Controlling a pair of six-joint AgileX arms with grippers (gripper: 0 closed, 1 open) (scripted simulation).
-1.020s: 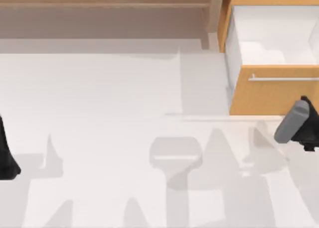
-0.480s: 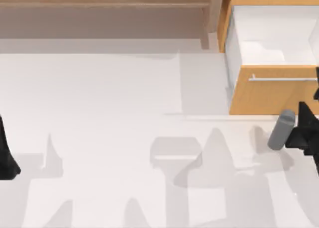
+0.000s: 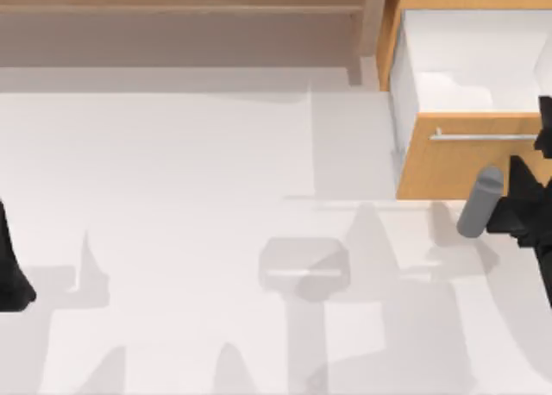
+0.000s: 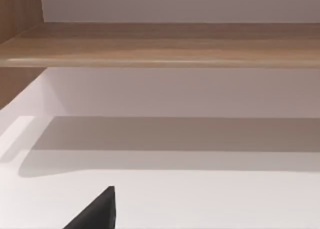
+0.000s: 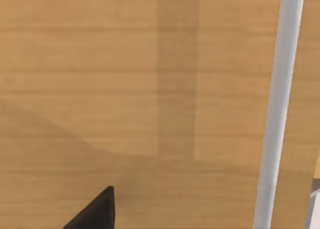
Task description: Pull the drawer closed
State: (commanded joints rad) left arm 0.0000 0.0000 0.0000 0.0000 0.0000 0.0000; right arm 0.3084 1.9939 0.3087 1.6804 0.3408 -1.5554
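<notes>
The left arm (image 3: 12, 266) is being held parked at the left edge of the white surface (image 3: 190, 179), well apart from everything else; whether the left claw is open or closed cannot be told, as a single dark fingertip (image 4: 97, 211) is all that is being presented in the left wrist view. Farther in, at the right edge of the top view, the right claw (image 3: 545, 145) is being held against the front of the drawer (image 3: 448, 166), with a grey cylindrical part of the arm (image 3: 479, 203) angled just below the panel's lower edge. The state of the right claw likewise cannot be told, since it is being cut off by the edge of the view. In the right wrist view, the light orange-tan wooden front panel is being seen from very near, with the thin silver bar handle (image 5: 277, 109) crossing the panel and one dark fingertip (image 5: 95, 211) just before the wood. The drawer is being left pulled out at the far right of the surface, with its white inner walls (image 3: 466, 59) exposed behind the front panel and the handle (image 3: 483, 137) running horizontally across it. Farthest back, a long brown wooden shelf unit (image 3: 181, 15) is being seen along the far side, ending just beside the drawer's cabinet.
</notes>
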